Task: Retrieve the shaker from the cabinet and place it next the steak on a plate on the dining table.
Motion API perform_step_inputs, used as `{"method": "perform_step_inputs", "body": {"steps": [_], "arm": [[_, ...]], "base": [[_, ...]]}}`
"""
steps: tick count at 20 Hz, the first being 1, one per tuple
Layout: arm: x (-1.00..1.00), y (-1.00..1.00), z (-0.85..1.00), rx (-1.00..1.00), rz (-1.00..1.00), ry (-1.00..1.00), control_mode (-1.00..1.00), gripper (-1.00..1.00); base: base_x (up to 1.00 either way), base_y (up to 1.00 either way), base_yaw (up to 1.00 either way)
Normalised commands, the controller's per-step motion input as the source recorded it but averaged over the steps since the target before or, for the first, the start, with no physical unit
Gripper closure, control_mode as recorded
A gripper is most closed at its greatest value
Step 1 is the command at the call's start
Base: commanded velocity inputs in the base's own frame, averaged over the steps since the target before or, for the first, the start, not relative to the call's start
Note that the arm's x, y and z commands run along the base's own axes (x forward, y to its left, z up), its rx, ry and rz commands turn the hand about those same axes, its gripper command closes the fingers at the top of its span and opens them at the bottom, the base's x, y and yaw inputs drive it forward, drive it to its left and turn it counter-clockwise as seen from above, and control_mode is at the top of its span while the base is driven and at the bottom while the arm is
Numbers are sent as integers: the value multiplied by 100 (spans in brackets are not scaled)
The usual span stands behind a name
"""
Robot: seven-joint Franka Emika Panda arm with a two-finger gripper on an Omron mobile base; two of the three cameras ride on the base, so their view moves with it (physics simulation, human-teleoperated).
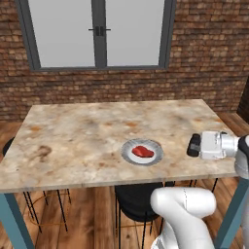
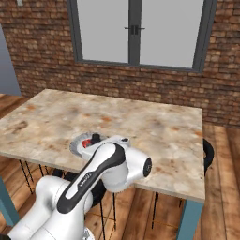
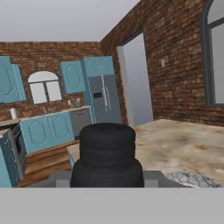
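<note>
Dining table [image 1: 87,131] edge beside shaker [image 1: 194,145]

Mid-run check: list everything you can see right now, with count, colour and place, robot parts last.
dining table: one, beige marbled top, teal legs, before the brick wall
plate: one, grey-white, near the table's front edge
steak: one, red, on the plate
shaker: one, black, held in the gripper, above the table to the right of the plate
windows: two, one with a grey frame by the table, one over the kitchen counter
stools: dark, under the table
kitchen cabinets: teal, across the room
gripper: one, shut on the shaker
</note>
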Motion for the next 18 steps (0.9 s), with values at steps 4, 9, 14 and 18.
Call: {"method": "perform_step_inputs", "body": {"steps": [4,9,14,18], "arm": [[19,-13,-13,0,0,0,-100,100],[23,-17,-12,0,0,0,-100,100],[22,-10,-18,0,2,0,-100,100],[19,0,-28,0,3,0,-100,100]], "base": [[0,0,0],[0,0,0],[0,0,0],[0,0,0]]}}
